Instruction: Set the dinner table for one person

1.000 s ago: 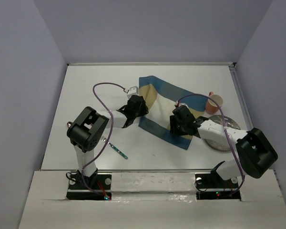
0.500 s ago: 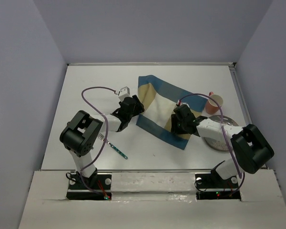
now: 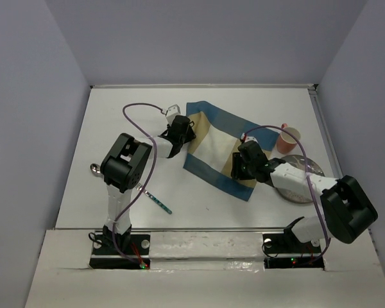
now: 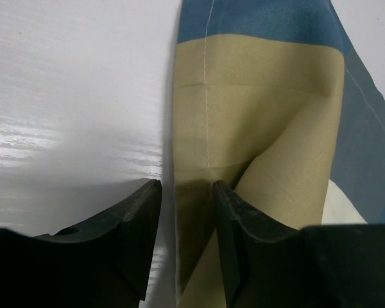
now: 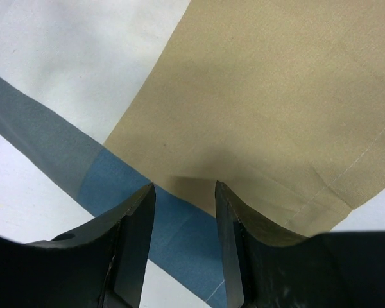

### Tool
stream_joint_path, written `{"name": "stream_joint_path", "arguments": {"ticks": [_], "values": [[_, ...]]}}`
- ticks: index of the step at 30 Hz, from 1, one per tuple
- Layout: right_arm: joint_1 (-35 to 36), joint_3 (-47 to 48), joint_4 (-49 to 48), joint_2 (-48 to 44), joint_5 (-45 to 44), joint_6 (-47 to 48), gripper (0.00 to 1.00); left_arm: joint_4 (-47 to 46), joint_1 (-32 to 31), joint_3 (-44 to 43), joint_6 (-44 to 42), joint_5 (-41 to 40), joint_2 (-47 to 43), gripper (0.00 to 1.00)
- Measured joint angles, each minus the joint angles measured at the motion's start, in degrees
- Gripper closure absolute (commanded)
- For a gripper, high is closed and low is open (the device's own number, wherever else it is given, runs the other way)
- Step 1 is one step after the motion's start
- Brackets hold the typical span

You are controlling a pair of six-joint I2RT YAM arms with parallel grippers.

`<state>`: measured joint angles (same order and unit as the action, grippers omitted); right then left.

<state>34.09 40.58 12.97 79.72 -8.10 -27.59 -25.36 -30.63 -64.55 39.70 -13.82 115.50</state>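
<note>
White table (image 3: 115, 122) spreads under everything, from the arm bases out to the far wall. On it, centre-right, lies the blue, tan and white placemat (image 3: 213, 146), skewed at an angle. Left end effector (image 4: 186, 185) is down at the placemat's left edge, fingers still part open around the tan cloth, closing but not yet gripping it. Right end effector (image 5: 183, 187) sits on the near right part, fingertips a narrow gap apart over the tan and blue bands; pinching or just pressing, I cannot tell. Pink cup (image 3: 289, 136) stands just right of the placemat, with the grey plate (image 3: 313, 168) nearer, partly under the right arm. A green-handled utensil (image 3: 159, 202) lies near left.
</note>
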Motion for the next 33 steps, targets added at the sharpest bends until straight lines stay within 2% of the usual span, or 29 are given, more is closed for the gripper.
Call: {"name": "stream_joint_path", "arguments": {"ticks": [4, 6, 8, 9, 12, 17, 22, 27, 31, 32, 33], "values": [[0.0, -0.3, 0.0, -1.3, 0.0, 0.2, 0.51, 2.6, 0.0, -2.1, -0.7, -1.0, 1.1, 0.52], [0.0, -0.4, 0.0, -1.5, 0.0, 0.2, 0.47, 3.7, 0.0, -3.5, -0.9, -1.4, 1.8, 0.62], [0.0, -0.7, -0.2, -1.6, 0.0, 0.2, 0.44, 4.0, 0.0, -4.7, -1.1, -1.4, 2.8, 0.82], [0.0, -1.1, -0.2, -1.7, 0.0, 0.1, 0.40, 3.8, 0.0, -5.4, -1.2, -1.4, 3.5, 1.00], [0.0, -1.9, -0.1, -1.7, 0.0, -0.2, 0.37, 3.6, 0.1, -6.6, -1.7, -1.4, 4.6, 1.00], [-0.3, -2.2, 0.0, -1.5, 0.0, -0.7, 0.40, 3.8, 1.4, -5.1, -3.5, -1.5, 3.3, 1.00], [-1.5, -1.4, -1.1, 2.6, -0.2, -0.8, 0.43, 7.1, 5.5, 1.4, -7.8, -4.1, -5.7, 1.00], [-5.9, 1.9, -2.9, 6.7, 0.0, -0.7, 0.44, 9.2, 7.3, 1.1, -12.7, -6.5, -13.5, 1.00], [-9.7, 4.5, -3.0, 9.2, -0.4, -0.4, 0.43, 13.4, 8.5, -3.8, -16.3, -6.0, -14.1, 1.00], [-10.4, 5.2, -3.0, 10.0, -0.7, -0.3, 0.43, 15.1, 9.0, -5.4, -17.4, -5.8, -13.8, 0.94], [-11.1, 6.2, -3.0, 10.8, -1.0, -0.1, 0.43, 16.6, 9.4, -6.7, -18.2, -5.9, -13.6, 0.80]]}}
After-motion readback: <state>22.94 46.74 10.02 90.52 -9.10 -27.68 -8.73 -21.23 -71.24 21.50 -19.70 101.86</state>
